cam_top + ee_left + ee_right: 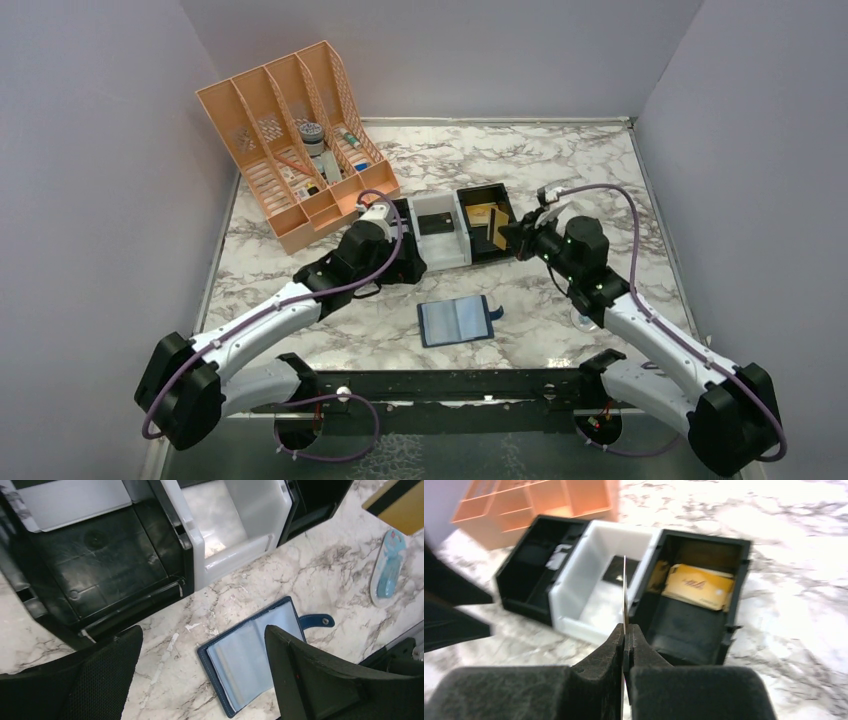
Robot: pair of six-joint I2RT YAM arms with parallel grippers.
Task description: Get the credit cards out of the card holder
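The card holder (pixel 458 321) lies open on the marble table, blue-grey pockets up, strap tab to the right. It also shows in the left wrist view (pixel 250 655). My left gripper (pixel 403 264) is open and empty, hovering by the left black tray; the card holder lies in front and to the right of its fingers (pixel 310 675). My right gripper (pixel 519 238) is shut on a gold-tan credit card (pixel 497 229), held on edge (pixel 624 587) over the trays. Another gold card (pixel 698 586) lies in the right black tray (pixel 684 630).
A row of box trays stands mid-table: black (pixel 410 262), white (pixel 440 240), black (pixel 505 200). A dark flat piece (pixel 616 570) lies in the white one. The orange file rack (pixel 290 140) stands back left. A pale blue item (pixel 387 572) lies right of the card holder.
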